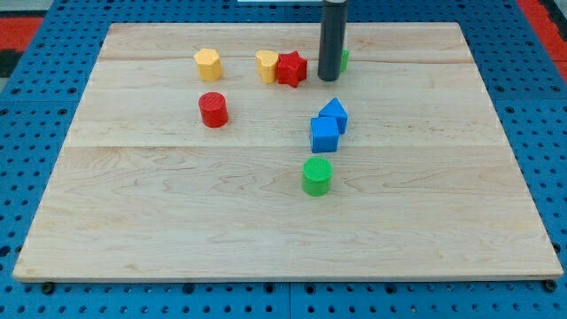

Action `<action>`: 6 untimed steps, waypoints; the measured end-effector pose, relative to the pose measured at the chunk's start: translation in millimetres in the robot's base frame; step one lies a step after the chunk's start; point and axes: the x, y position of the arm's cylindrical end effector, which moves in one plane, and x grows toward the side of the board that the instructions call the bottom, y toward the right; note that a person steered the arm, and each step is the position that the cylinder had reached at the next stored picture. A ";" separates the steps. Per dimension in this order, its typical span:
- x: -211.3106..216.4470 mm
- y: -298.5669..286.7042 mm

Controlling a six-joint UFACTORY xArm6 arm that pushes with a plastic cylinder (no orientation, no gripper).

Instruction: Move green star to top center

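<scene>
The green star [343, 59] sits near the view's top, a little right of centre, and only a sliver of it shows behind the dark rod. My tip [329, 79] rests on the board right in front of the star, on its left side, and seems to touch it. A red star [291, 68] lies just to the left of my tip, with a yellow block [267, 65] touching the red star's left side.
A yellow hexagon-like block [207, 64] lies at the top left, a red cylinder [213, 109] below it. Two blue blocks [334, 113] [324, 134] sit together at centre right, a green cylinder [317, 175] below them. The wooden board [133, 221] ends on blue pegboard.
</scene>
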 end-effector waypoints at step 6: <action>-43.9 -86.6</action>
